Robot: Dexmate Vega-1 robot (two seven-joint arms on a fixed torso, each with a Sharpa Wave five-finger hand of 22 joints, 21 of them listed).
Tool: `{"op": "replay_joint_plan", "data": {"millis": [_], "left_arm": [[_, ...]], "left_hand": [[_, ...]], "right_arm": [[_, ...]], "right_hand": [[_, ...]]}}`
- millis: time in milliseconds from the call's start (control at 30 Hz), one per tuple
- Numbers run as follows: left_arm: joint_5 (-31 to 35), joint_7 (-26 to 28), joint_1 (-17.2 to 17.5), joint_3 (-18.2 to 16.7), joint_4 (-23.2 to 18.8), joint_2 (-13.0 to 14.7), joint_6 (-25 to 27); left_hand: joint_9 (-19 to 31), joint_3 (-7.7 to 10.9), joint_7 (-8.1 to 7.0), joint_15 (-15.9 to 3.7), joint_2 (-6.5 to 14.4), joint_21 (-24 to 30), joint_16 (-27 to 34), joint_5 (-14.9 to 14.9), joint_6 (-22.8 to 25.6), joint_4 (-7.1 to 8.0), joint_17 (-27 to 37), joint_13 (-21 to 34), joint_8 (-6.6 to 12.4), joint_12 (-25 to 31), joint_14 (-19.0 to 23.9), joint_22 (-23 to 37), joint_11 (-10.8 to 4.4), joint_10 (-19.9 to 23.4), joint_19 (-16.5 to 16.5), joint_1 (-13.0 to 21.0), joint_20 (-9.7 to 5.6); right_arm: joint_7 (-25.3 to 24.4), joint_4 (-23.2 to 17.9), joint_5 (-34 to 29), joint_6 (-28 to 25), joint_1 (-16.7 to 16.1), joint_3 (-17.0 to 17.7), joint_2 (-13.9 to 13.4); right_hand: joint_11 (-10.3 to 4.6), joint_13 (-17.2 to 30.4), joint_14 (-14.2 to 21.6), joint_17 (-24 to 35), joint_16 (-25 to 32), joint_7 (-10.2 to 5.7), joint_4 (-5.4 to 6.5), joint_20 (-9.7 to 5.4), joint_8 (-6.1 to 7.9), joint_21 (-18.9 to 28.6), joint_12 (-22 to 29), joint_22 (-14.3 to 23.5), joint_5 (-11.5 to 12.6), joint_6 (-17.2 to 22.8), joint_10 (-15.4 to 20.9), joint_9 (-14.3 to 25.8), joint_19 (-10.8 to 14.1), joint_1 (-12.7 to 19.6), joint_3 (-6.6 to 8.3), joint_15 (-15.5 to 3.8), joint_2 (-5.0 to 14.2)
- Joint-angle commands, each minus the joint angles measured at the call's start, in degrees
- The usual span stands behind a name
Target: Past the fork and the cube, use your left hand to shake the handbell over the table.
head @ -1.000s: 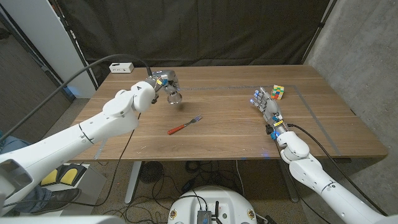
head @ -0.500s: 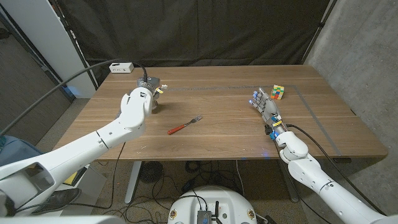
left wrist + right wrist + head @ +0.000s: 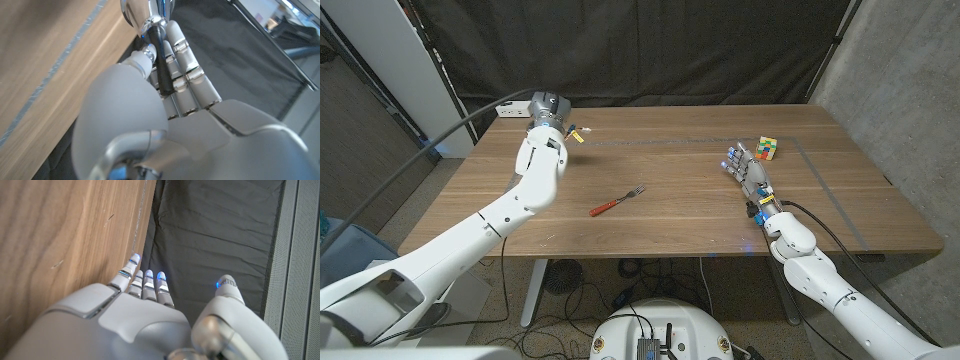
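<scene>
handbell (image 3: 145,12): in the left wrist view a shiny metal bell sits at the fingertips, with a black handle running down between the fingers and the thumb. in the head view the bell itself is hidden behind the wrist, raised above the far left part of the surface.
left robot hand (image 3: 170,75): fingers closed around the black handle, thumb pressed in beside it, so it grips the handbell. in the head view the hand (image 3: 565,130) is mostly hidden by the forearm and wrist, near the far left corner of the surface.
fork (image 3: 617,201): red handle and metal tines, lying flat on the surface near the middle, tines pointing toward the far right. well apart from both hands, nearer the robot than the left robot hand.
cube (image 3: 766,148): a colour puzzle cube with red, yellow, white and blue squares, on the right part of the surface, just beyond the right fingertips.
right robot hand (image 3: 748,172): holds nothing, fingers straight and slightly spread, tips lit blue, pointing toward the far edge. whether it touches the wood i cannot tell. the right wrist view shows its fingers (image 3: 145,282) stretched out beside the wood.
surface (image 3: 680,215): wooden, with a faint taped line across the far part.
white box (image 3: 512,108): at the far left corner, with small dark sockets.
writing: no brand or label can be read anywhere.
backdrop: dark cloth behind the surface.
</scene>
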Motion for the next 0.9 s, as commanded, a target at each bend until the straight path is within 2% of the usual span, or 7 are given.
{"op": "replay_joint_plan", "data": {"millis": [33, 167, 233, 267, 400, 633, 900], "left_arm": [[-3.30, -3.42, 2.54, -8.61, -4.70, -2.85, -6.64], [-12.44, -4.80, 2.58, -10.39, -5.92, -3.02, -6.96], [-14.44, -4.95, 2.40, -10.33, -6.14, -2.69, -6.56], [-18.22, -4.97, 2.56, -11.21, -6.46, -2.93, -6.80], [-28.22, -2.74, 2.94, -12.71, -7.00, -2.43, -7.18], [-46.79, 7.99, 5.32, -15.61, -7.22, -1.59, -10.79], [-69.28, 20.69, 8.12, -18.72, -4.63, -0.19, -24.10]], "left_hand": [[0.06, -0.11, -0.81, -9.24, 0.31, 0.54, 0.48, 0.38, -0.04, 0.05, 0.34, 0.33, 0.04, -0.22, 7.52, 0.14, -0.44, 0.26, -0.30, -0.09, 0.02], [0.04, -0.09, -0.55, -9.01, 0.42, 0.54, 0.45, 0.41, -0.25, 0.01, 0.39, 0.47, -0.06, -0.33, 7.32, 0.15, -0.47, 0.21, -0.49, -0.06, 0.08], [0.03, -0.05, -0.51, -9.03, 0.48, 0.54, 0.49, 0.44, -0.23, -0.01, 0.39, 0.53, -0.06, -0.37, 7.43, 0.15, -0.46, 0.25, -0.59, -0.04, 0.17], [0.02, -0.03, -0.45, -9.12, 0.52, 0.56, 0.48, 0.45, -0.27, -0.03, 0.39, 0.59, -0.08, -0.41, 7.41, 0.16, -0.39, 0.26, -0.62, -0.04, 0.19], [0.09, -0.01, -0.38, -9.06, 0.57, 0.58, 0.43, 0.48, -0.56, -0.04, 0.37, 0.72, -0.16, -0.60, 7.30, 0.16, -0.09, -0.01, -0.77, -0.07, 0.34], [0.37, 0.27, 0.22, -8.70, 0.80, 0.62, 0.25, 0.58, -0.86, -0.14, 0.24, 0.96, -0.12, -0.80, 7.09, 0.16, 0.35, 0.00, -1.02, 0.03, 0.57], [0.54, 0.42, 0.37, -8.26, 0.91, 0.61, 0.16, 0.64, -0.93, -0.30, 0.27, 1.21, -0.08, -0.97, 6.80, 0.16, 0.52, -0.01, -1.39, 0.19, 0.88]], "right_arm": [[0.46, 0.52, 0.36, -0.10, 0.25, 0.17, -0.10], [0.30, 0.52, 0.40, -0.30, 0.22, 0.23, -0.15], [0.37, 0.56, 0.40, -0.27, 0.18, 0.25, -0.21], [0.29, 0.49, 0.35, -0.30, 0.10, 0.29, -0.30], [0.10, 0.28, 0.40, -0.38, -0.13, 0.41, -0.41], [-0.35, -0.21, 0.37, -0.52, -0.44, 0.62, -0.58], [-0.30, -0.33, 0.11, -0.61, -0.31, 0.52, -0.71]], "right_hand": [[0.32, 0.25, 0.37, 0.12, 0.15, -0.06, -0.29, 0.13, 0.06, -0.13, -0.06, 0.11, -0.20, 0.17, 0.33, 0.20, 0.53, 0.11, 0.11, 0.15, 0.63], [0.31, 0.25, 0.40, 0.12, 0.16, -0.07, -0.30, 0.15, 0.07, -0.13, -0.07, 0.11, -0.20, 0.19, 0.33, 0.20, 0.54, 0.12, 0.10, 0.24, 0.64], [0.31, 0.25, 0.38, 0.12, 0.15, -0.07, -0.30, 0.13, 0.08, -0.13, -0.07, 0.11, -0.20, 0.21, 0.34, 0.20, 0.56, 0.13, 0.10, 0.21, 0.65], [0.39, 0.25, 0.38, 0.12, 0.14, -0.05, -0.31, 0.14, 0.07, -0.13, -0.07, 0.11, -0.20, 0.19, 0.33, 0.20, 0.56, 0.13, 0.10, 0.17, 0.65], [0.24, 0.25, 0.42, 0.12, 0.16, -0.05, -0.31, 0.12, 0.07, -0.13, -0.06, 0.11, -0.21, 0.21, 0.38, 0.20, 0.57, 0.13, 0.09, 0.22, 0.66], [0.30, 0.26, 0.45, 0.13, 0.16, -0.05, -0.31, 0.19, 0.09, -0.14, -0.04, 0.12, -0.21, 0.26, 0.43, 0.20, 0.57, 0.12, 0.08, 0.25, 0.68], [0.40, 0.26, 0.47, 0.13, 0.16, 0.00, -0.31, 0.19, 0.10, -0.15, -0.02, 0.12, -0.21, 0.30, 0.49, 0.20, 0.57, 0.12, 0.06, 0.23, 0.69]]}}
